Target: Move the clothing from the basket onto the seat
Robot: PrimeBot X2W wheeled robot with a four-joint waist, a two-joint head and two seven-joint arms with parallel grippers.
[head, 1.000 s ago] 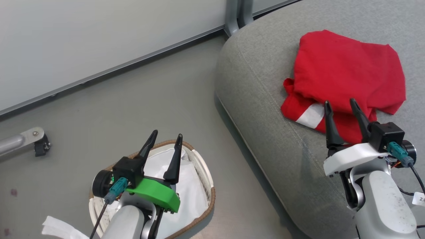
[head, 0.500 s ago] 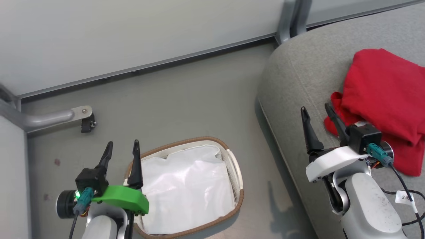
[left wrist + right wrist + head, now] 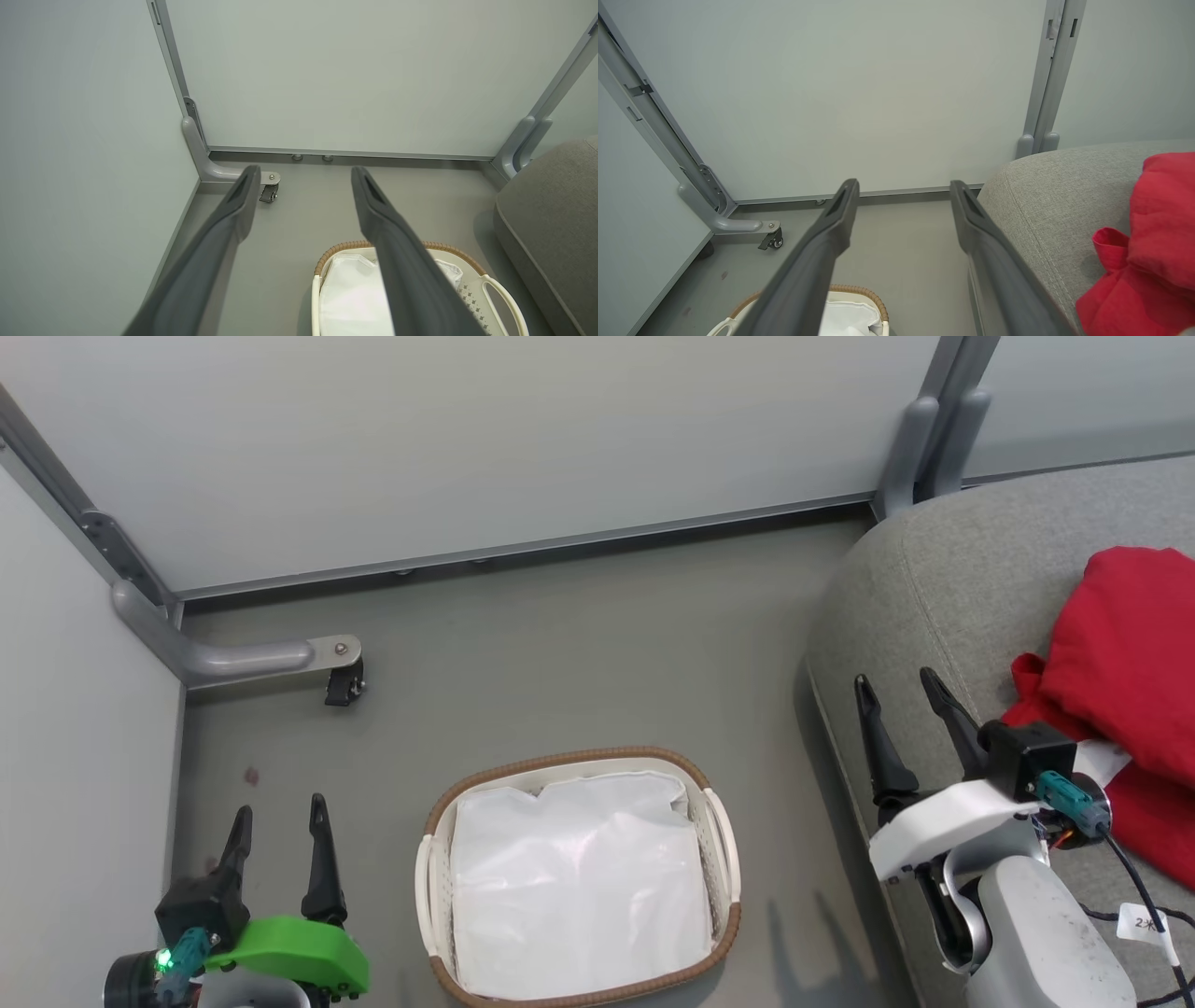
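Black tapered jaws top a green mount (image 3: 285, 957) and a white mount (image 3: 943, 810).

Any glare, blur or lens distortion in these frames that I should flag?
Head view: sharp, evenly lit; the liner in the basket nearly blows out; faint shadows on the floor beside it. Wrist views: wide lens splays the panel posts outward.

the right gripper (image 3: 903, 186) is held spread wide above the floor (image 3: 901, 252); red clothing (image 3: 1153, 261) is piled on the grey seat (image 3: 1041, 205) at right; basket (image 3: 859, 291) rim is glimpsed low down, partly hidden by the gripper
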